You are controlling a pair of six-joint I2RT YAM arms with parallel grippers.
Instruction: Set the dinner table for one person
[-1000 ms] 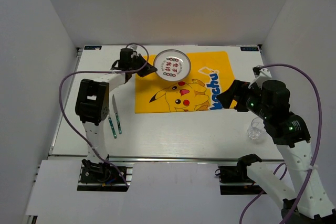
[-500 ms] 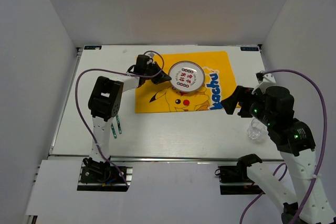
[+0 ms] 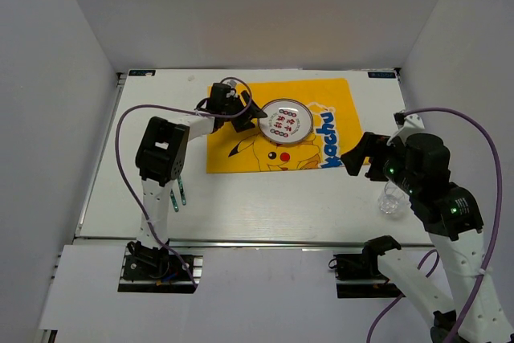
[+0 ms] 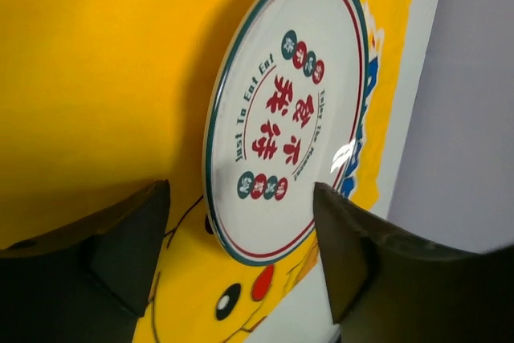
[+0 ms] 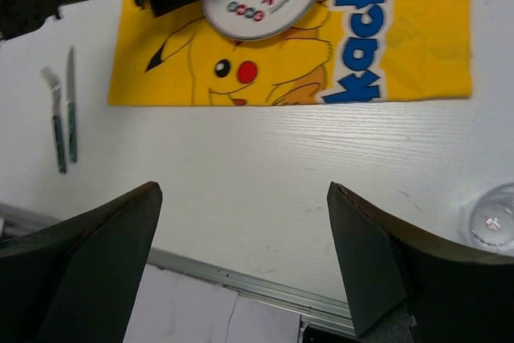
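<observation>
A round white plate [image 3: 285,122] with a green and red rim and red lettering lies flat on the yellow Pikachu cloth [image 3: 241,154], on the white dinner table [image 3: 265,198]. My left gripper [image 3: 253,116] stands open at the plate's left rim. In the left wrist view the plate [image 4: 285,110] lies just ahead of the left gripper [image 4: 239,198], whose two fingers are spread to either side of its near edge without touching it. My right gripper [image 3: 351,158] hovers open over bare table right of the cloth, and in its wrist view the right gripper [image 5: 241,190] holds nothing.
A fork [image 5: 55,118] and a knife [image 5: 72,102] with teal handles lie side by side left of the cloth, partly under the left arm [image 3: 157,158]. A clear glass [image 3: 391,198] stands near the right arm, by the table's front right. A metal rail [image 5: 265,283] edges the front.
The left gripper carried the plate rightward onto the middle of the cloth, then opened and let it go. The right arm shifted slightly.
</observation>
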